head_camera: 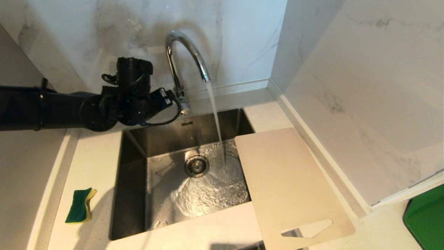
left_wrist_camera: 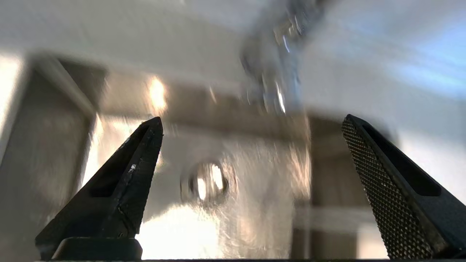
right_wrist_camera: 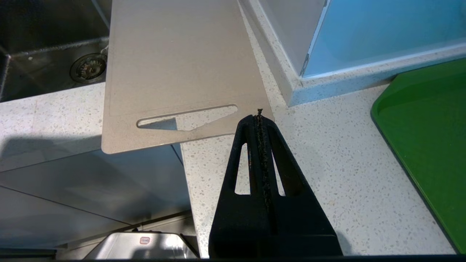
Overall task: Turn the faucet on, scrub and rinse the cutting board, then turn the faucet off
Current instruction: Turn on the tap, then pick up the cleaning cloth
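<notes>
The chrome faucet (head_camera: 184, 52) stands behind the sink, and a stream of water runs from its spout into the basin. The cream cutting board (head_camera: 288, 184) lies flat across the sink's right rim and the counter, handle slot toward me. My left arm (head_camera: 52, 107) reaches in from the left, its hand close beside the faucet's base. In the left wrist view my left gripper (left_wrist_camera: 252, 119) is open and empty, with the faucet (left_wrist_camera: 276, 65) and wet basin beyond it. My right gripper (right_wrist_camera: 259, 114) is shut and empty, hanging over the counter by the cutting board's (right_wrist_camera: 174, 62) slotted end.
The steel sink (head_camera: 133, 173) has a round drain (head_camera: 196, 166) with water swirling round it. A green-and-yellow sponge (head_camera: 80, 205) lies on the counter left of the sink. A green tray (head_camera: 426, 222) sits at the far right. Marble walls close in behind and on the right.
</notes>
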You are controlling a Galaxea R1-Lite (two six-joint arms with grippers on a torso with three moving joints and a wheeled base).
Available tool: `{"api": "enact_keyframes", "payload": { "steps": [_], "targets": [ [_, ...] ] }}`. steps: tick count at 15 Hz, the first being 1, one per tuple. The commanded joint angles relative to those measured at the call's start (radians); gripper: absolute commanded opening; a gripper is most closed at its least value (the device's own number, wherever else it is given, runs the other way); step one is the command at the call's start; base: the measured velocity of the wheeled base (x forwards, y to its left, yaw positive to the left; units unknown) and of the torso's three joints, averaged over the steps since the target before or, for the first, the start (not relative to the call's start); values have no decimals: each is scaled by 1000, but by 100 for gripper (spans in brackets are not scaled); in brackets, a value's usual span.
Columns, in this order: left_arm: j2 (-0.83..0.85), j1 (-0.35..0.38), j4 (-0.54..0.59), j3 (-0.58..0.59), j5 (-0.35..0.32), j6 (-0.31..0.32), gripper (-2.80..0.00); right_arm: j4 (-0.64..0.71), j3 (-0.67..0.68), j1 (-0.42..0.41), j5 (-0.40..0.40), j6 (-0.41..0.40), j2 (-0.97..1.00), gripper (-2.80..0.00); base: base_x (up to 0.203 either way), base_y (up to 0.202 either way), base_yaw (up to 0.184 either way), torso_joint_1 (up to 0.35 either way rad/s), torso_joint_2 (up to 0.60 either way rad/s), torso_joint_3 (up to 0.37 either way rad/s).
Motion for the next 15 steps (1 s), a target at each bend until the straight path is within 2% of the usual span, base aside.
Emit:
{"api": "enact_keyframes", "payload": {
  "steps": [1,3,4,5,7,10,11,12,13,14,15],
  "targets": [
    [-157,28,102,65,-177,-1,0,0,2,0,1,0,0,-280,0,0,0,0,0,0],
    [-216,68,151,110,-295,15,0,0,2,0,1,0,0,-280,0,0,0,0,0,0],
    [-233,86,157,136,-331,39,0,0,2,0,1,0,0,-280,0,0,0,0,0,0],
    [-246,102,158,168,-351,67,0,0,2,0,0,0,0,-280,0,0,0,0,0,0],
    [-265,127,185,219,-368,180,0,0,2,0,0,0,0,-280,0,0,0,0,0,0],
    [-275,136,204,262,-377,218,0,0,2,0,0,0,0,-280,0,0,0,0,0,0],
    [-274,140,215,279,-391,256,0,0,2,0,0,0,0,-280,0,0,0,0,0,0],
    [-276,150,256,300,-414,330,0,0,2,0,0,0,0,-280,0,0,0,0,0,0],
    [-279,161,330,322,-441,422,0,0,2,0,0,0,0,-280,0,0,0,0,0,0],
    [-283,169,407,335,-464,482,0,0,2,0,0,0,0,-280,0,0,0,0,0,0],
    [-283,173,421,339,-474,485,0,0,2,0,0,0,0,-280,0,0,0,0,0,0]
  ]
}}
